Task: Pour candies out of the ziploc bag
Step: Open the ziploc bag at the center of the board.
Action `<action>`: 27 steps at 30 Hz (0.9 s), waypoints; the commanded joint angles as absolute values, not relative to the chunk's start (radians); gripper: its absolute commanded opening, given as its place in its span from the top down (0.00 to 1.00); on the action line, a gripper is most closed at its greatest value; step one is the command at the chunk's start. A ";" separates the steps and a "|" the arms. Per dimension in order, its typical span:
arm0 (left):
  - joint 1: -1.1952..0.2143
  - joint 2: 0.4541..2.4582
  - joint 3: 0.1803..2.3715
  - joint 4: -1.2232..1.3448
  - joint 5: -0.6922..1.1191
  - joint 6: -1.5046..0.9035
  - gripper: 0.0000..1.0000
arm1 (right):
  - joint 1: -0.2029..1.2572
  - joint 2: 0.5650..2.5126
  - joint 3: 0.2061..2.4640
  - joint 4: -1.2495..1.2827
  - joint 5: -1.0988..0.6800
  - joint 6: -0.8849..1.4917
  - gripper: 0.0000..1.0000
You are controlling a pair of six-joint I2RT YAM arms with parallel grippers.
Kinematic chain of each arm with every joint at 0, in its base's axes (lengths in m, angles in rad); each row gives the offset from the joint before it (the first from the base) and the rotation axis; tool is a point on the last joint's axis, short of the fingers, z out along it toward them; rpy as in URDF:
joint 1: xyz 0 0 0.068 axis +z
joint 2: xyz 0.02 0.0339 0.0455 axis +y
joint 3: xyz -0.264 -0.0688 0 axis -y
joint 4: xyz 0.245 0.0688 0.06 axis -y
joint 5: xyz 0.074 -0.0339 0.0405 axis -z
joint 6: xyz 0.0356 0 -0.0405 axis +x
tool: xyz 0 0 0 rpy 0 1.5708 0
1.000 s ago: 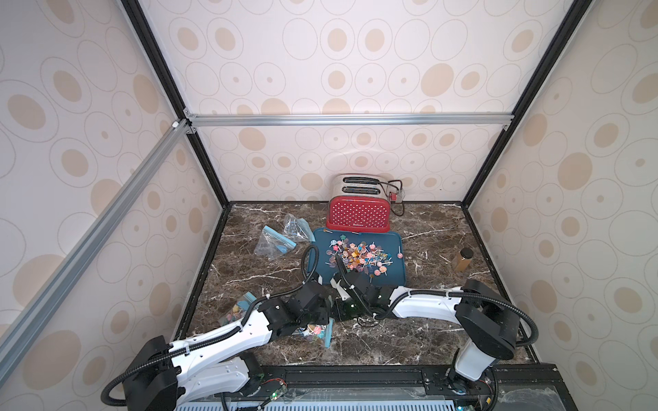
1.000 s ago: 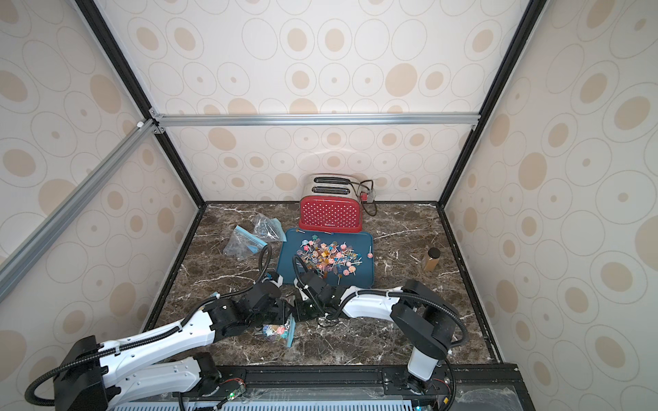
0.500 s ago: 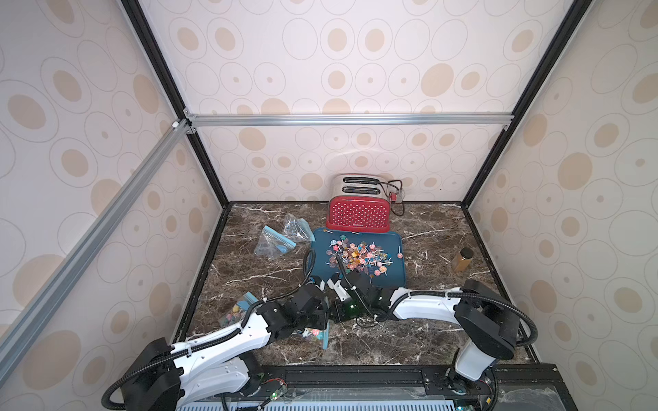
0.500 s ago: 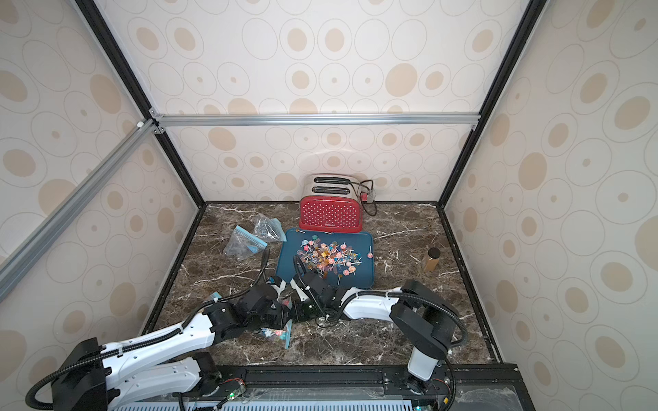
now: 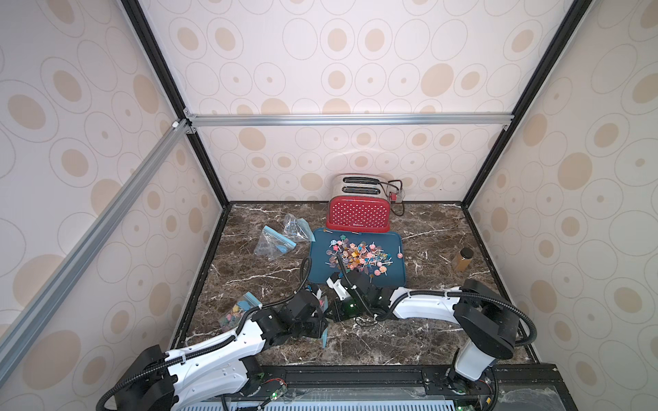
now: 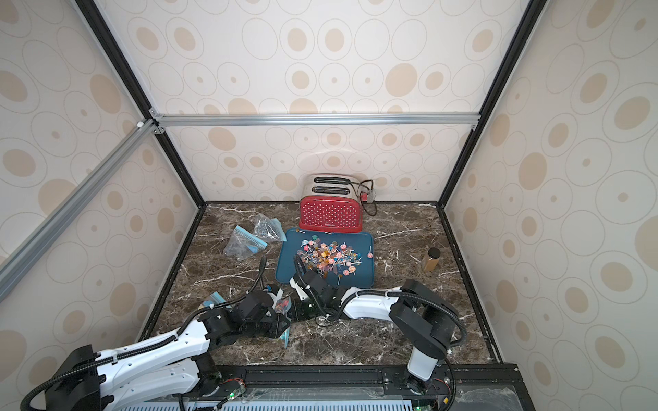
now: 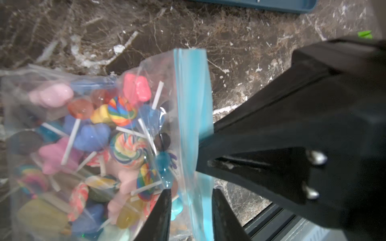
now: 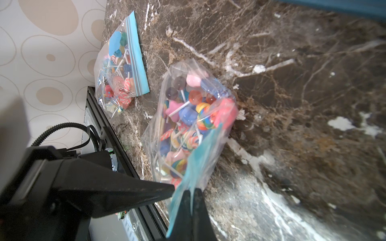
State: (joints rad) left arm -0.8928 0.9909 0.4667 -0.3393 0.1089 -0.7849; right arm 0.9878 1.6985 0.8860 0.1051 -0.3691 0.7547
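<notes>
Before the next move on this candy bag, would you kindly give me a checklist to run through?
1. Right tool shut on the blue zip strip of the bag: ok.
2. Left tool gripping the bag: not ok, jaws apart astride the strip.
3. Bag mouth open: cannot tell.
4. Bag above the tray: not ok, it rests on the table short of it.
5. Candies inside the bag: ok.

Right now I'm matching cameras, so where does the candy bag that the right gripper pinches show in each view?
Top view: candy bag, lower middle, just below the blue tray.
Top view: same place.
Left wrist: left half of the picture, close up.
Right wrist: mid-picture.
Shared landmark: the blue tray, beyond the bag in all four.
</notes>
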 commanded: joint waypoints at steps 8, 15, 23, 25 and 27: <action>-0.891 1.024 0.468 -0.332 0.044 -0.792 0.75 | 0.988 1.703 0.896 0.123 -0.382 0.765 1.00; -0.891 1.080 0.484 -0.295 0.049 -0.793 0.85 | 0.988 1.706 0.895 0.135 -0.392 0.771 1.00; -0.891 1.055 0.490 -0.287 0.049 -0.804 1.00 | 0.988 1.706 0.884 0.138 -0.382 0.779 1.00; -0.891 1.042 0.486 -0.283 0.036 -0.818 1.00 | 0.988 1.706 0.884 0.127 -0.374 0.784 1.00; -0.891 1.030 0.488 -0.297 -0.004 -0.850 1.00 | 0.988 1.709 0.890 0.095 -0.351 0.791 1.00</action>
